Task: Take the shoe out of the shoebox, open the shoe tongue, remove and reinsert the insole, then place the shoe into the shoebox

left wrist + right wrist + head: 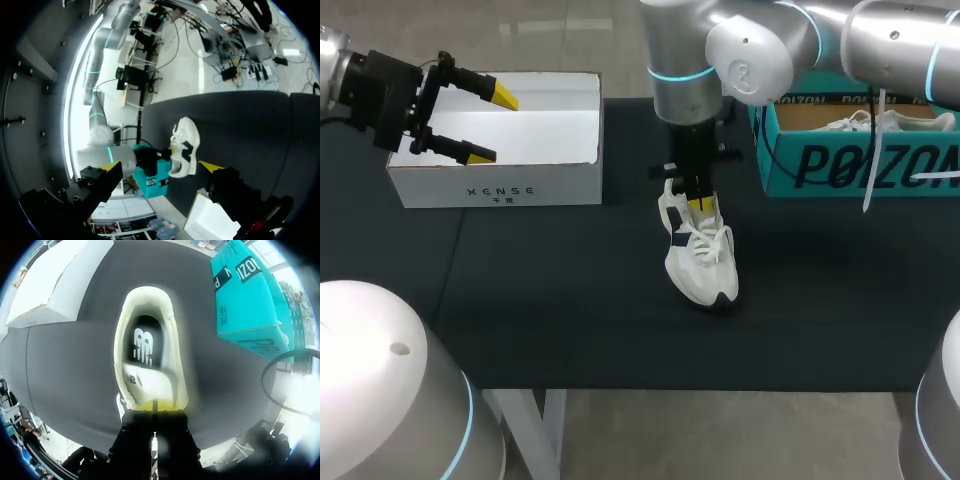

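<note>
A white sneaker (700,265) stands on the dark table, toe towards the front edge. My right gripper (700,205) comes straight down onto its tongue. In the right wrist view the right gripper (154,404) is shut, its yellow tips pinching the top edge of the white tongue (142,385), and the black insole (145,342) shows inside the sneaker's rim (175,340). My left gripper (492,126) hangs open and empty over the white shoebox (500,190) at the left. The left gripper (160,167) looks across the table at the sneaker (186,150).
A teal shoebox (860,165) stands at the back right with another white shoe (850,123) inside, and it lies beside the sneaker (245,295) in the right wrist view. The white shoebox (55,280) lies on the sneaker's other side. Dark tabletop surrounds the sneaker.
</note>
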Robot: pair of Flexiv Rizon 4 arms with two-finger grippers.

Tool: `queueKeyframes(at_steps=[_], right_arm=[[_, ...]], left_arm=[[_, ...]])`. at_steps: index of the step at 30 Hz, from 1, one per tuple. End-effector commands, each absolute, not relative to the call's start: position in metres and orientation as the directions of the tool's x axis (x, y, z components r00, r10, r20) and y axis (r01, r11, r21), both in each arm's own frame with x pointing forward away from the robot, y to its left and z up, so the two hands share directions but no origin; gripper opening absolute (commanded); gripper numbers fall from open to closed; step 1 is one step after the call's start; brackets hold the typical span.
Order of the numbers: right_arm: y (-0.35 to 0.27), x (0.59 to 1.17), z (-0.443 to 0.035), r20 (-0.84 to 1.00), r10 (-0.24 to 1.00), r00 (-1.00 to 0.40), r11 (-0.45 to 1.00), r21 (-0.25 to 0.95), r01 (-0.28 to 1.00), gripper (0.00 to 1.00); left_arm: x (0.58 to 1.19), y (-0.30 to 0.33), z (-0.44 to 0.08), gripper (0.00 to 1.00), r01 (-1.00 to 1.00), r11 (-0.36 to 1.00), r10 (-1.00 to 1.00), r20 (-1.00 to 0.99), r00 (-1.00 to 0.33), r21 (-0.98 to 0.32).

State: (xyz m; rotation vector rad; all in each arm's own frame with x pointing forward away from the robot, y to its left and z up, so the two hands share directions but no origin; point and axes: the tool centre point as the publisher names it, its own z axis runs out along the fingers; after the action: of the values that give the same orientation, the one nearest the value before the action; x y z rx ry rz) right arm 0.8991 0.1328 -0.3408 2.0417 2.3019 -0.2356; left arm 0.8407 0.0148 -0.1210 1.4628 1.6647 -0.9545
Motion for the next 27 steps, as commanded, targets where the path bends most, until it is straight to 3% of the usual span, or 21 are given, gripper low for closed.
queueKeyframes(at_steps=[1,27], right_arm=[[0.124,0.893,-0.339,-0.148,0.981,-0.122,0.113,-0.066,0.991,0.0],[0.129,0.903,-0.363,-0.193,0.963,-0.19,0.164,-0.143,0.976,0.0]], left_arm=[[0.841,0.015,-0.121,1.0,0.994,0.084,0.469,-0.877,-0.104,-0.073],[0.841,0.015,-0.121,1.0,0.994,0.084,0.469,-0.877,-0.104,-0.073]])
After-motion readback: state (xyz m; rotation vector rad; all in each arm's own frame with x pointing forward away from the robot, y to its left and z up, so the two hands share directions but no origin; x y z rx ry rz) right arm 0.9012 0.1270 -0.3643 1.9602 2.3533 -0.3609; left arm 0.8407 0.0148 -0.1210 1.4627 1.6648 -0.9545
